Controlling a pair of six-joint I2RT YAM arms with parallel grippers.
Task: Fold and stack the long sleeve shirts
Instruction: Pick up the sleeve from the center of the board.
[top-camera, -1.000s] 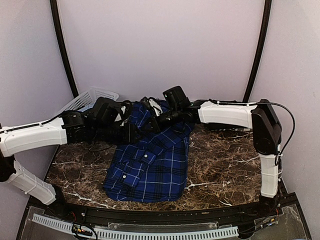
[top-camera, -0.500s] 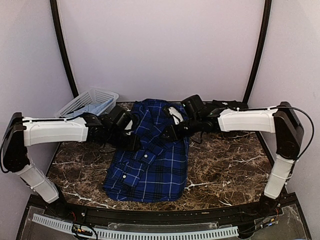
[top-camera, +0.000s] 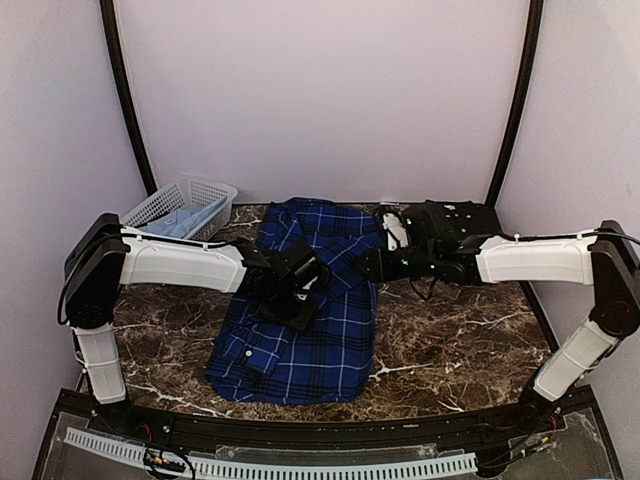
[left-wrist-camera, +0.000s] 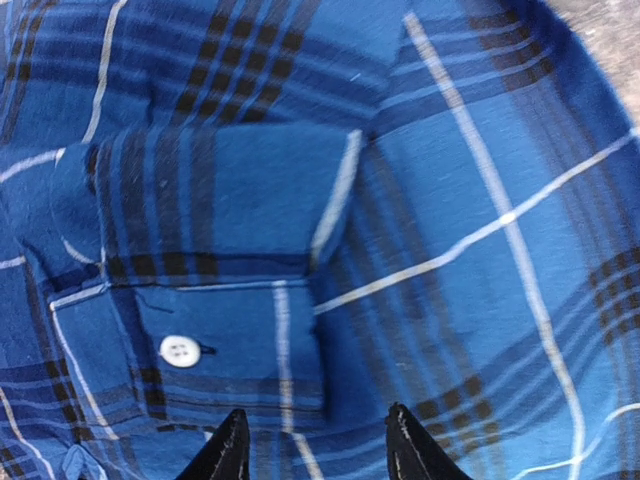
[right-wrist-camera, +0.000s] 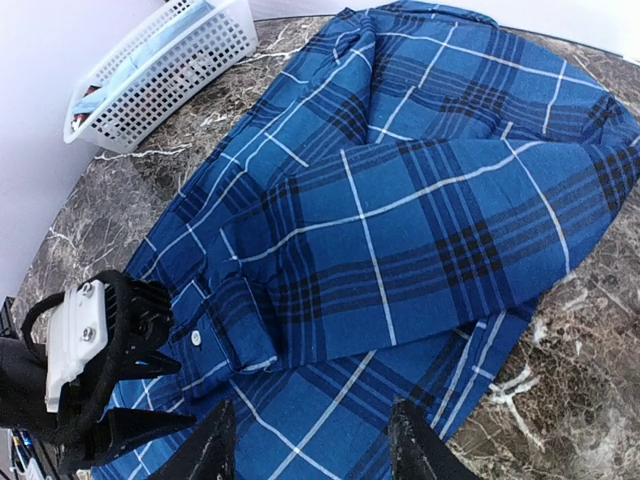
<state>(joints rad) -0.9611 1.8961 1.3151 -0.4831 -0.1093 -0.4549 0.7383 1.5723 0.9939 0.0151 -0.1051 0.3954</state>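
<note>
The blue plaid long sleeve shirt (top-camera: 300, 340) lies flat in the middle of the marble table, collar end toward the back. One sleeve (right-wrist-camera: 400, 230) is folded across its body and ends in a cuff (left-wrist-camera: 230, 350) with a white button (left-wrist-camera: 180, 350). My left gripper (left-wrist-camera: 318, 445) hovers open just over that cuff, with nothing between its fingers. It also shows in the top view as the left gripper (top-camera: 298, 300). My right gripper (right-wrist-camera: 312, 440) is open and empty above the shirt's right side, near its edge (top-camera: 368, 265).
A white lattice basket (top-camera: 180, 205) holding pale blue cloth stands at the back left. A dark mass (top-camera: 455, 213) sits behind my right wrist at the back right; I cannot tell what it is. Bare marble (top-camera: 460, 330) lies right of the shirt.
The right gripper has opened and drawn back to the right, leaving the sleeve lying across the shirt. The left arm has swung in and down over the cuff.
</note>
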